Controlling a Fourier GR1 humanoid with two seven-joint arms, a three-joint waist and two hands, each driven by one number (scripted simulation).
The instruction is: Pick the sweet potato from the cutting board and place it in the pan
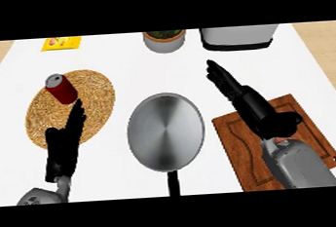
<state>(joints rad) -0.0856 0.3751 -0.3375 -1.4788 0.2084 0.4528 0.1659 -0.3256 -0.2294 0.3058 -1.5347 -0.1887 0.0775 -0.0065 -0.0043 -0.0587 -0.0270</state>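
Approach step: right hand point(236, 89), fingers straight and empty, hovers over brown wooden cutting board point(239, 145) beside round steel pan point(165, 131). Sweet potato mostly hidden under right wrist.

Right hand point(236, 89) stretched open above the cutting board point(239, 145), beside the pan point(165, 131); left hand point(63, 141) open over a woven mat point(97, 90) with 1 red can point(61, 89)

Looks like a kitchen counter to me: white worktop with a steel pan point(165, 131) in the middle and a wooden cutting board point(238, 145) at lower right. There's also a woven placemat point(94, 98) on the left with a red can point(61, 88) on it, and a white appliance point(238, 37) at the top right edge.
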